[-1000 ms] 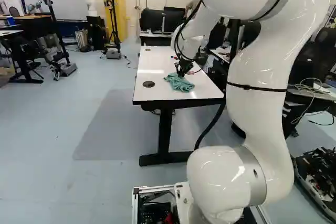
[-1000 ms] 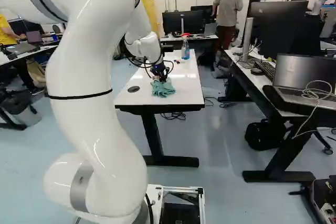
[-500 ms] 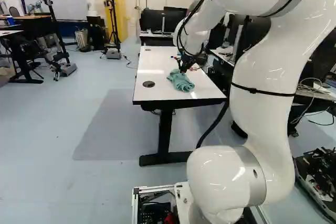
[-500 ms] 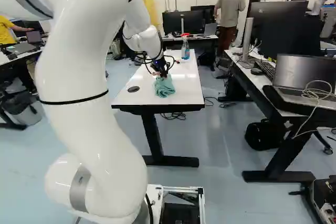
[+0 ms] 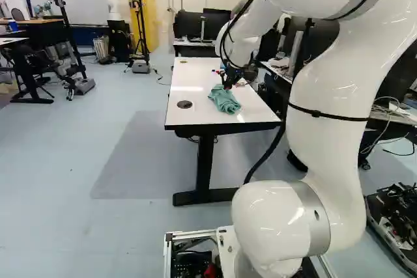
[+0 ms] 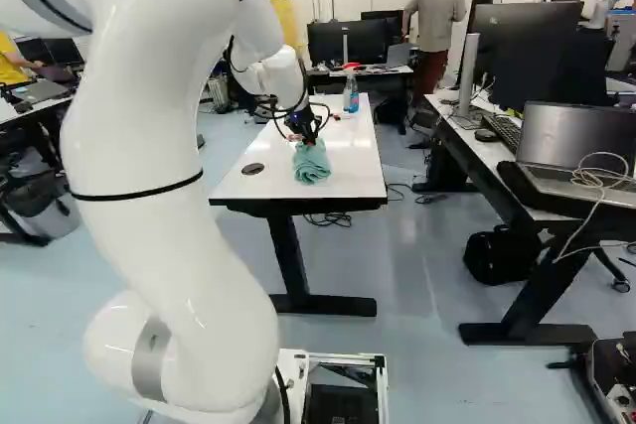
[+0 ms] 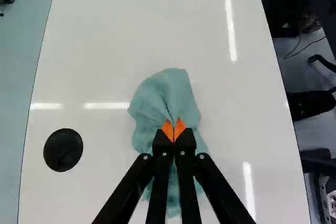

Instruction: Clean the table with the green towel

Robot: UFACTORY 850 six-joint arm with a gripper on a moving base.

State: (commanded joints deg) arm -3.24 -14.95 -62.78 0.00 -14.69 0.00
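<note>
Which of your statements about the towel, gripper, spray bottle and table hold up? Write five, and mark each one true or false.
1. The green towel rests on the white table. True.
2. My gripper is open, clear of the towel. False: it is shut on the towel, its orange pads pinching the cloth.
3. The spray bottle is farther from my base than the towel. True.
4. That bottle lies on its side. False: it stands upright on the table.
5. The nearer black cable grommet is uncovered, beside the towel. True.
</note>
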